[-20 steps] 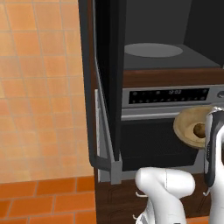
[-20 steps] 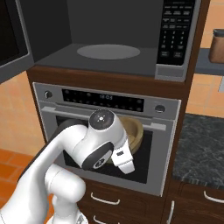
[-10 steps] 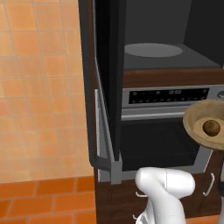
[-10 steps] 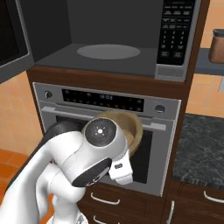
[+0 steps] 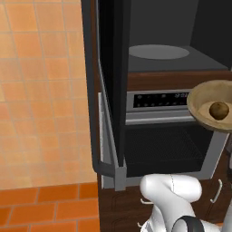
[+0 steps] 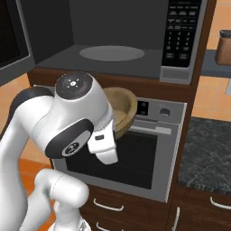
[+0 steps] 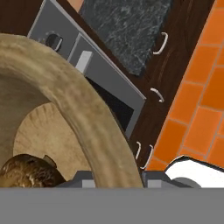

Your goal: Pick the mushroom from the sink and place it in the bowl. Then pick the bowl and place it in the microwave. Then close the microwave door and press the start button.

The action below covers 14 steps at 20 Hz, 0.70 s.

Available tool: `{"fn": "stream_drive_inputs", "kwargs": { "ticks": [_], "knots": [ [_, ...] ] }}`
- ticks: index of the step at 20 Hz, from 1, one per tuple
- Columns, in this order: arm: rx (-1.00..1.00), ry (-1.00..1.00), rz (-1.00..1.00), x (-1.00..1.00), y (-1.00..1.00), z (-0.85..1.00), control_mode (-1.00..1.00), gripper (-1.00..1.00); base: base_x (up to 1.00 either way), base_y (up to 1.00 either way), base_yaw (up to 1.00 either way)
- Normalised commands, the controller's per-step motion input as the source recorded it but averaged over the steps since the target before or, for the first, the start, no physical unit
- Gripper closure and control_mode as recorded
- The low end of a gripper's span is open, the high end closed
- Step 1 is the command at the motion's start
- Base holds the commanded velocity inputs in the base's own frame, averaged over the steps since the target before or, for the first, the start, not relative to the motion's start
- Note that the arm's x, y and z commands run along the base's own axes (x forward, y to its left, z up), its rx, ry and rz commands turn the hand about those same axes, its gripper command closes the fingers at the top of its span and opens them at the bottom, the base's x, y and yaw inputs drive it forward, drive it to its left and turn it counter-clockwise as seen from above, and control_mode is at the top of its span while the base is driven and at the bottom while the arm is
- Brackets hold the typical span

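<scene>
Holding the bowl (image 7: 94, 127) by its rim, gripper (image 7: 114, 178) at 6 o'clock in hand view, jaws one on each side of the tan wall; fingertips mostly hidden at the frame edge, so pinch looks likely but contact not fully clear. Mushroom (image 7: 28, 171) sits inside the bowl at 7 o'clock in hand view, brown, resting on the pale inner floor, touching it.

Left base view: bowl (image 5: 209, 111) at 3 o'clock, raised in front of the oven (image 5: 172, 136), mushroom (image 5: 219, 110) visible in it, near the bowl's centre. Right base view: bowl (image 6: 121, 109) just behind the white arm's wrist (image 6: 76, 117), at centre, partly covered by it; bowl tilted a little, level with the oven control strip.

Further back: oven door with dark window below the bowl, cabinet drawers (image 6: 113, 207) under it at 6 o'clock. Microwave (image 6: 113, 49) above the oven at 12 o'clock, cavity open, round turntable plate (image 6: 111, 53) bare on its floor. Microwave door (image 5: 106, 81) swung open, seen edge-on at 10 o'clock in left base view. Keypad panel (image 6: 180, 31) at 1 o'clock in right base view. Dark stone counter (image 6: 205, 153) at 3 o'clock, brown jar (image 6: 223, 47) at 2 o'clock.
</scene>
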Motion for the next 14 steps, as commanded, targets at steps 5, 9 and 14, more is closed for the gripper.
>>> {"fn": "stream_drive_inputs", "kwargs": {
  "ticks": [5, 9, 14],
  "knots": [
    [0.03, -0.01, -0.09, 0.21, 0.65, 0.17, -1.00, 1.00, 0.00, 0.00, 0.00],
    [0.07, 0.00, -0.07, 0.38, 0.33, 0.51, -1.00, 1.00, 0.00, 0.00, 0.00],
    [0.09, 0.00, -0.08, 0.51, 0.32, 0.52, -1.00, 1.00, 0.00, 0.00, 0.00]
  ]
}}
